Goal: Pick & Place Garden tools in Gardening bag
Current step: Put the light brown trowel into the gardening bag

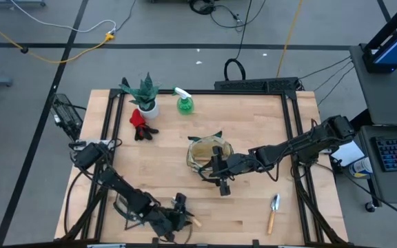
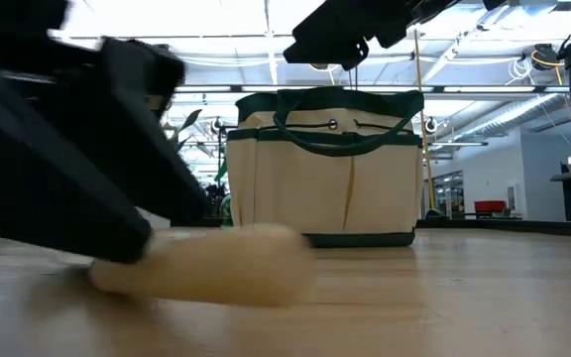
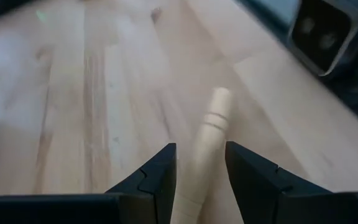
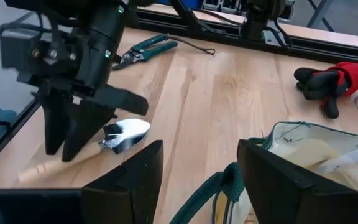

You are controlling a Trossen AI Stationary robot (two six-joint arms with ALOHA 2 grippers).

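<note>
Your left end effector point(image 3: 201, 171): part open around trowel point(image 4: 114, 138) handle, low on tabletop point(image 1: 247, 117); right end effector point(image 4: 197, 171): apart, over gardening bag point(image 2: 330, 169)

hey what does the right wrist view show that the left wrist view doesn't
Only the right wrist view shows the gardening bag under the open right gripper, the red item, the green-handled shears, and the trowel's metal blade with the left arm above it. Only the left wrist view looks close along the wooden handle, which lies between the left gripper's fingers; the grip is not clearly closed. Both show that one trowel and the wooden tabletop.
</note>
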